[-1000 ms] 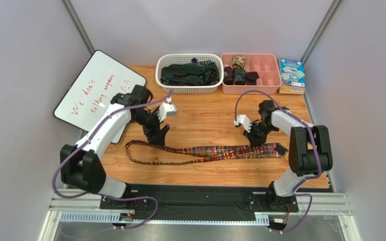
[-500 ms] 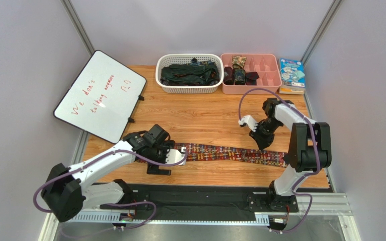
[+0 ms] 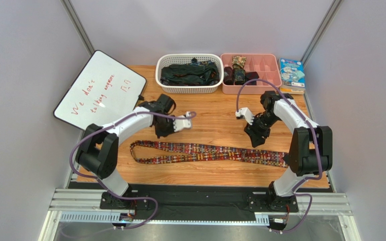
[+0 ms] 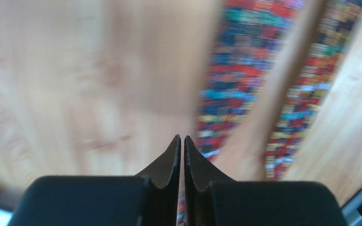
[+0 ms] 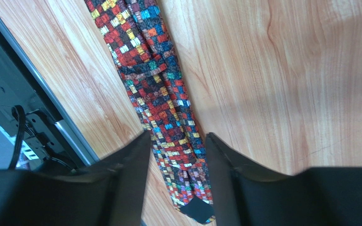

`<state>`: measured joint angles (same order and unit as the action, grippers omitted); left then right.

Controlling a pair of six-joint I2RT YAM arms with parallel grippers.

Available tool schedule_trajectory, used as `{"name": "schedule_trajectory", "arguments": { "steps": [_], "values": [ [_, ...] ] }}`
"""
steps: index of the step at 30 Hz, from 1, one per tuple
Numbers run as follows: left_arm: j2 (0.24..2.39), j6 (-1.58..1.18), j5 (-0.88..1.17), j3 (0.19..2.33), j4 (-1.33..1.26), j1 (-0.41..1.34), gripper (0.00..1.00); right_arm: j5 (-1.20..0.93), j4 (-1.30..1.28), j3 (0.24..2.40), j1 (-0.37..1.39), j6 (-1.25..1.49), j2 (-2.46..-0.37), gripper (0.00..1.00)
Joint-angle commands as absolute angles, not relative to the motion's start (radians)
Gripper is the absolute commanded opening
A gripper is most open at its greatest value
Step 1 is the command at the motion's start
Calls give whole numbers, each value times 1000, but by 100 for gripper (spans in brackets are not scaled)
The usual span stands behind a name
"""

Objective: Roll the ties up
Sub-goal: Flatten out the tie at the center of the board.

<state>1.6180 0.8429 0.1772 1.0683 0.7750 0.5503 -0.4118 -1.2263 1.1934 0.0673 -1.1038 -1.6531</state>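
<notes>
Since half a second ago the left fingers (image 4: 171, 162) have come down from above the folded end of the patterned tie (image 3: 210, 150) and swung toward the far side, pressed together on nothing. The right fingers (image 5: 132, 165) stand apart just above its other tip without gripping it. Lying flat along the near counter (image 3: 205, 118), doubled into a narrow loop at its left, it looks light, limp and slick; I'd pinch both layers right at one end, or it will sag and slip.

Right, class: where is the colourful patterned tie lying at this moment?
In the top view, the patterned tie lies flat across the near half of the table, looped at its left end, well short of the white basket.
</notes>
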Motion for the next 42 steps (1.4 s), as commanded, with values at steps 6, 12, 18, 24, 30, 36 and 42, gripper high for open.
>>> {"name": "schedule_trajectory", "arguments": {
  "steps": [6, 12, 18, 24, 30, 36, 42],
  "values": [
    [1522, 1047, 456, 1220, 1159, 341, 55, -477, -1103, 1170, 271, -965, -1536, 65],
    [1353, 1199, 338, 988, 1217, 341, 67, -483, -991, 1213, 500, -818, -1620, 62],
    [1357, 1221, 210, 828, 1042, 341, 68, -468, -942, 1256, 615, -765, -1799, 52],
    [1456, 1230, 163, 828, 1009, 341, 47, -430, -943, 1250, 623, -805, -1911, 43],
    [1485, 1168, 282, 985, 1092, 315, 0, -452, -985, 1212, 620, -883, -1893, 39],
    [1679, 1106, 357, 1196, 1132, 261, 0, -451, -1032, 1203, 612, -939, -1853, 43],
    [1815, 1080, 308, 1239, 1068, 255, 1, -430, -1069, 1256, 574, -920, -1796, 60]
  ]
}}
